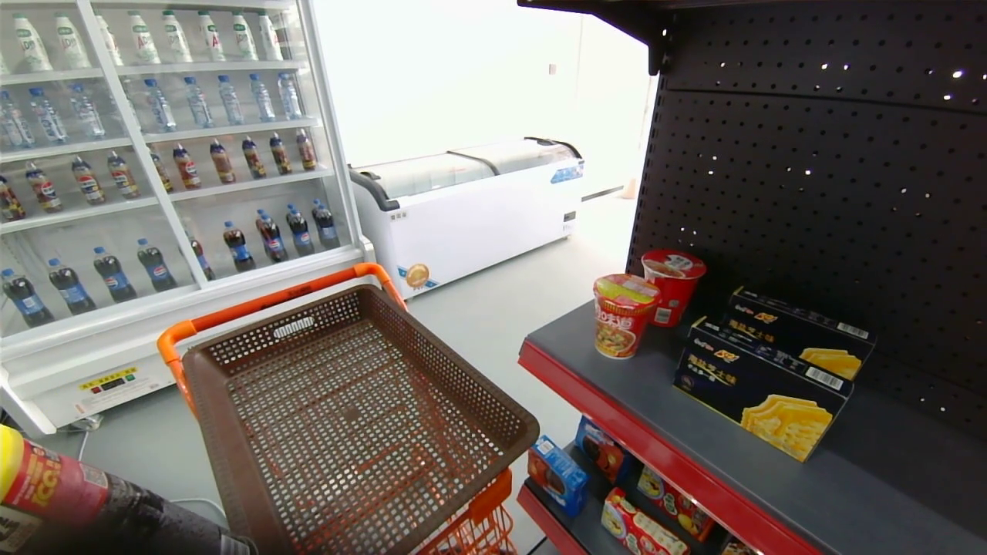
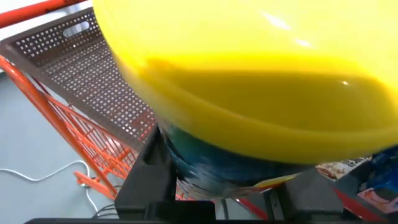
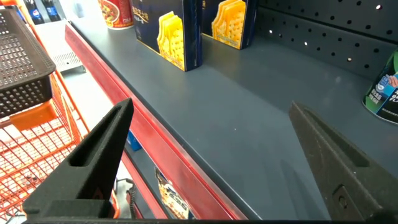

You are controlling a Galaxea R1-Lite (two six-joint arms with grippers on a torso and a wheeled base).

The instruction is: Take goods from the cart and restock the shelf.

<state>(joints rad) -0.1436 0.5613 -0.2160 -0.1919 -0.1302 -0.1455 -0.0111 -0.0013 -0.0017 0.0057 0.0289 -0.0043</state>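
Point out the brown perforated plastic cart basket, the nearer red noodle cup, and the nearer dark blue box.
brown perforated plastic cart basket (image 1: 324, 316): head view, far wall.
nearer red noodle cup (image 1: 619, 324): head view, side wall.
nearer dark blue box (image 1: 759, 393): head view, front face.

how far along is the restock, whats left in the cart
Already on the shelf: two noodle cups and two dark boxes. In hand: the left gripper is shut on a yellow-capped bottle beside the cart; the right gripper hangs open over a bare stretch of shelf. Left: shelving that bottle. The brown basket looks empty; the cart's lower part is mostly hidden.
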